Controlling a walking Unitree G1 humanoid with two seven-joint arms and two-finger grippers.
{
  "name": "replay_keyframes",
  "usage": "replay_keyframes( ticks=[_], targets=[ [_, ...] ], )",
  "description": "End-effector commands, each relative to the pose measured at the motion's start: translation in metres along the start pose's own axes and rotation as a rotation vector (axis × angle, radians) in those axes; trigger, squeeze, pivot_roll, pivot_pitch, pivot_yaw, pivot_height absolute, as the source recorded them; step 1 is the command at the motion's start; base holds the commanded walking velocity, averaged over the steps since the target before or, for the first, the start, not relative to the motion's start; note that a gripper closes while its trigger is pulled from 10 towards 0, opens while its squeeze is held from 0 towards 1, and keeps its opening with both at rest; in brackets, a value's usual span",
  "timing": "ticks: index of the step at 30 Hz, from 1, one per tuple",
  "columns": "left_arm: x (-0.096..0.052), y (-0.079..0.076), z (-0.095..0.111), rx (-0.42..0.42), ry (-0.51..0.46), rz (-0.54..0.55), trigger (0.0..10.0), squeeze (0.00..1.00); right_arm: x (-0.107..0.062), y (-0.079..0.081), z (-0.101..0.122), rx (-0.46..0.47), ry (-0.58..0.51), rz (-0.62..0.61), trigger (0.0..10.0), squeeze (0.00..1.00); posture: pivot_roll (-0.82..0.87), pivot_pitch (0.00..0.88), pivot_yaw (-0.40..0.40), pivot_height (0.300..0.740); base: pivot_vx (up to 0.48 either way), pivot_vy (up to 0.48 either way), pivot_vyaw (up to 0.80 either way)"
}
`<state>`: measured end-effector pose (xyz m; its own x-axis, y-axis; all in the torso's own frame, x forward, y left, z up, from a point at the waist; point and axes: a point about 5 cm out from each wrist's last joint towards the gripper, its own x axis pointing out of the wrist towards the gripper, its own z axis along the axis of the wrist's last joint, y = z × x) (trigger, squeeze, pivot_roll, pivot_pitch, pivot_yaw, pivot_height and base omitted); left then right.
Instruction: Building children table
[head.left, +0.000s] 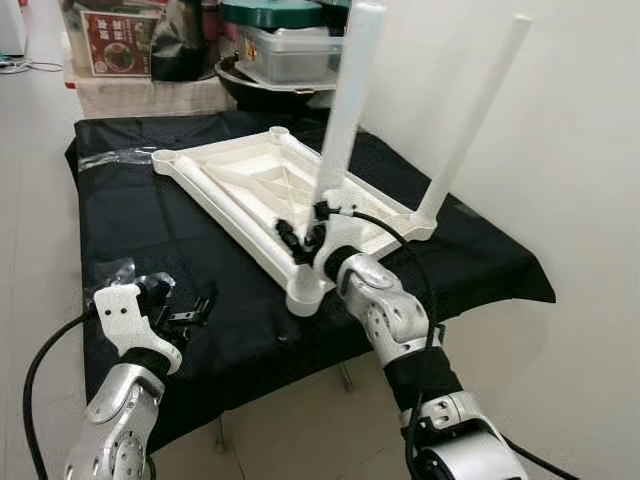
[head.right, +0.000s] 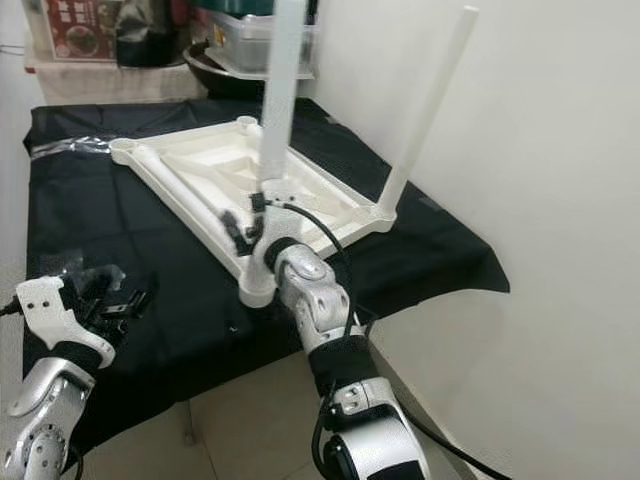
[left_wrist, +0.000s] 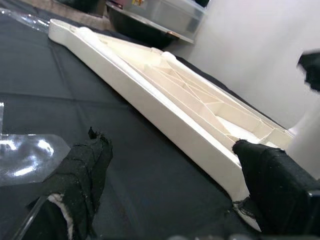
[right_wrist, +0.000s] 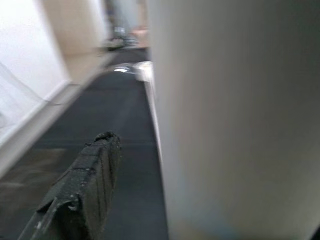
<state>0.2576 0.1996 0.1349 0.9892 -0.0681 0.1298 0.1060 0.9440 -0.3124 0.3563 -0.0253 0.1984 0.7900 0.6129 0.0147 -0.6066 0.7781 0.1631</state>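
A white tabletop (head.left: 250, 185) lies upside down on a table under a black cloth (head.left: 130, 225). One white leg (head.left: 470, 120) stands in its right corner socket. A second leg (head.left: 347, 100), blurred and tilted, rises from the near corner socket (head.left: 305, 295); its lower end shows below my right gripper (head.left: 303, 240). That gripper is open beside the leg: in the right wrist view one finger (right_wrist: 85, 185) stands apart from the leg (right_wrist: 235, 120), which hides the other. My left gripper (head.left: 190, 308) hovers open over the cloth, left of the near corner, holding nothing.
Clear plastic wrap (head.left: 115, 157) lies at the cloth's far left, and another piece (head.left: 115, 268) by my left wrist. Boxes and a lidded bin (head.left: 290, 45) crowd the shelf behind. A white wall (head.left: 580, 150) runs close along the right. The table's front edge is just below my grippers.
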Motion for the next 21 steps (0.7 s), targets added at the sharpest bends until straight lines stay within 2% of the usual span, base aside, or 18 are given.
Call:
replay_keyframes(
  ticks=[1, 4, 7, 10, 12, 13, 14, 15, 16, 17, 18, 19, 20, 21],
  targets=[
    [-0.002, 0.001, -0.003, -0.004, 0.004, 0.014, 10.0, 0.00, 0.002, 0.022, 0.025, -0.042, -0.090, 0.268, 10.0, 0.00, 0.18, 0.000, -0.187, 0.740, 0.000, 0.000, 0.00],
    [-0.002, 0.000, -0.004, -0.006, 0.002, 0.016, 10.0, 0.00, -0.006, 0.038, 0.031, -0.123, -0.115, 0.534, 10.0, 0.00, 0.18, 0.000, -0.190, 0.740, 0.000, 0.000, 0.00],
    [-0.002, 0.000, -0.004, -0.007, 0.003, 0.015, 10.0, 0.00, -0.008, 0.041, 0.028, -0.147, -0.104, 0.577, 10.0, 0.00, 0.18, 0.000, -0.190, 0.740, 0.000, 0.000, 0.00],
    [-0.002, -0.001, -0.004, -0.010, 0.004, 0.009, 10.0, 0.00, -0.012, 0.047, 0.015, -0.157, -0.040, 0.666, 10.0, 0.00, 0.19, 0.000, -0.192, 0.740, 0.000, 0.000, 0.00],
    [-0.002, -0.001, -0.004, -0.010, 0.004, 0.009, 10.0, 0.00, -0.012, 0.047, 0.015, -0.157, -0.040, 0.666, 10.0, 0.00, 0.19, 0.000, -0.192, 0.740, 0.000, 0.000, 0.00],
    [-0.002, -0.001, -0.004, -0.011, 0.004, 0.008, 10.0, 0.00, -0.009, 0.048, 0.008, -0.153, -0.019, 0.645, 0.3, 0.00, 0.19, 0.000, -0.192, 0.740, 0.000, 0.000, 0.00],
    [-0.003, -0.001, -0.004, -0.012, 0.004, 0.008, 10.0, 0.00, -0.001, 0.043, 0.003, -0.135, 0.004, 0.541, 0.0, 0.00, 0.19, 0.000, -0.194, 0.740, 0.000, 0.000, 0.00],
    [-0.003, -0.001, -0.003, -0.012, 0.003, 0.009, 10.0, 0.00, 0.009, 0.032, -0.003, -0.117, 0.041, 0.363, 0.0, 0.00, 0.19, 0.000, -0.194, 0.740, 0.000, 0.000, 0.00],
    [-0.003, -0.001, -0.003, -0.012, 0.003, 0.009, 10.0, 0.00, 0.014, 0.023, -0.007, -0.106, 0.067, 0.240, 0.0, 0.00, 0.19, 0.000, -0.194, 0.740, 0.000, 0.000, 0.00],
    [-0.003, -0.001, -0.003, -0.012, 0.002, 0.009, 10.0, 0.00, 0.017, 0.006, -0.007, -0.029, 0.069, 0.051, 0.0, 0.00, 0.18, 0.000, -0.189, 0.740, 0.000, 0.000, 0.00],
    [-0.003, -0.001, -0.003, -0.012, 0.002, 0.009, 10.0, 0.00, 0.017, 0.006, -0.007, -0.029, 0.069, 0.051, 0.0, 0.00, 0.18, 0.000, -0.189, 0.740, 0.000, 0.000, 0.00],
    [-0.003, -0.001, -0.003, -0.013, 0.002, 0.009, 10.0, 0.00, 0.015, -0.019, -0.013, 0.034, 0.102, -0.196, 0.0, 0.00, 0.18, 0.000, -0.189, 0.740, 0.000, 0.000, 0.00],
    [-0.003, -0.001, -0.003, -0.013, 0.002, 0.009, 10.0, 0.00, 0.015, -0.019, -0.013, 0.034, 0.102, -0.196, 0.0, 0.00, 0.18, 0.000, -0.189, 0.740, 0.000, 0.000, 0.00],
    [-0.003, -0.001, -0.003, -0.013, 0.002, 0.008, 10.0, 0.00, 0.010, -0.035, -0.017, 0.074, 0.127, -0.348, 0.0, 0.00, 0.18, 0.000, -0.189, 0.740, 0.000, 0.000, 0.00]
  ],
)
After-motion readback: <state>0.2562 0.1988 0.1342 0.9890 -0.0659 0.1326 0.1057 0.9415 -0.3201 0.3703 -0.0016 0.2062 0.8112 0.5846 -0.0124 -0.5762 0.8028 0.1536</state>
